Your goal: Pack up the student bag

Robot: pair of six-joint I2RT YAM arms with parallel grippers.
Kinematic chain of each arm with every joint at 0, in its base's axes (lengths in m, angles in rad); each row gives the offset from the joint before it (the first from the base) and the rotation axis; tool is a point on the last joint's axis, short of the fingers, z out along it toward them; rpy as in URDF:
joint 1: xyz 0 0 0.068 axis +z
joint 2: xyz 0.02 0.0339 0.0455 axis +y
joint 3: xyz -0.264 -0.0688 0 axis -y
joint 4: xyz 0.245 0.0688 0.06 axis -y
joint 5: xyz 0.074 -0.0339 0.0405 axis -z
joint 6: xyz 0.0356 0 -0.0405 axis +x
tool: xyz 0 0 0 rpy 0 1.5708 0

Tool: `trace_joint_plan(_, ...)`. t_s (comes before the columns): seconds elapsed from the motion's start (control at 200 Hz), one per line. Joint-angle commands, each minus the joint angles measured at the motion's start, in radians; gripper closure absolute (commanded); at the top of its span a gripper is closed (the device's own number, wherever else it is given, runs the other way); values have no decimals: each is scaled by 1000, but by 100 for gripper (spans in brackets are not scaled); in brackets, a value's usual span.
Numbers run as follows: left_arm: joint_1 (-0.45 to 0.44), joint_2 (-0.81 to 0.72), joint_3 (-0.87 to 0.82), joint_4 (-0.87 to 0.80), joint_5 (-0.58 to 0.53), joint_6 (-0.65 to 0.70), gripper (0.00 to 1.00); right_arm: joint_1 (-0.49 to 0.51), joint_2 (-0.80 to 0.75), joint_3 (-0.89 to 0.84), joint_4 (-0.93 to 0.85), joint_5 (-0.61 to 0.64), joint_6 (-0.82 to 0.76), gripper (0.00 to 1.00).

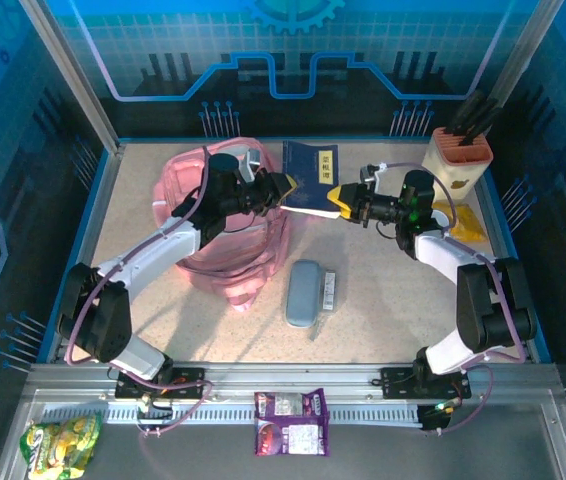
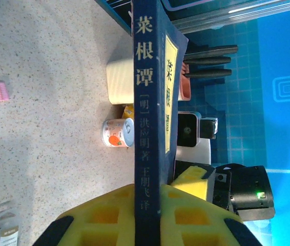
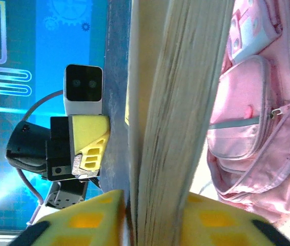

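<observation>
Top external: left gripper point(image 1: 285, 188) and right gripper point(image 1: 341, 200) both pinch the book point(image 1: 310, 172); we judge the bag point(image 1: 225, 268) soft, floppy, so grab its top edge.

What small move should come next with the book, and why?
Probably the left gripper should open and back off. Both grippers clamp the book between them: the left on its spine, the right gripper on its page edge. The left one reaches across the bag, so I judge it should free the bag while the right holds the book.
</observation>
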Motion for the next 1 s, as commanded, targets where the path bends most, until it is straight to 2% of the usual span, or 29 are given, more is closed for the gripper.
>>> trace_joint_plan(0.0,-10,-30,-1,-37,-34,56,100,-7,-52,67,-180,15,-152,76)
trace_joint_plan(0.115,-19,-31,4,-63,-48,83,99,3,-98,128,-489,93,-355,90)
trace_joint_plan(0.215,-20,-36,-9,-69,-48,99,79,5,-129,156,-605,144,-439,100)
trace_joint_plan(0.275,-20,-52,-22,-77,-62,122,64,3,-142,173,-668,170,-479,100)
trace_joint_plan(0.45,-19,-116,-28,-239,-148,291,43,5,-194,231,-888,294,-647,100)
trace_joint_plan(0.615,-20,-197,-28,-460,-304,623,31,13,-241,245,-1059,446,-813,100)
trace_joint_plan(0.735,-20,-216,-42,-549,-431,812,26,50,-257,216,-1092,530,-882,100)
trace_joint_plan(0.86,-20,-186,-46,-578,-486,956,22,108,-266,194,-1088,547,-890,100)
trace_joint_plan(0.996,-23,-141,-52,-557,-468,1069,17,127,-268,185,-1103,528,-867,100)
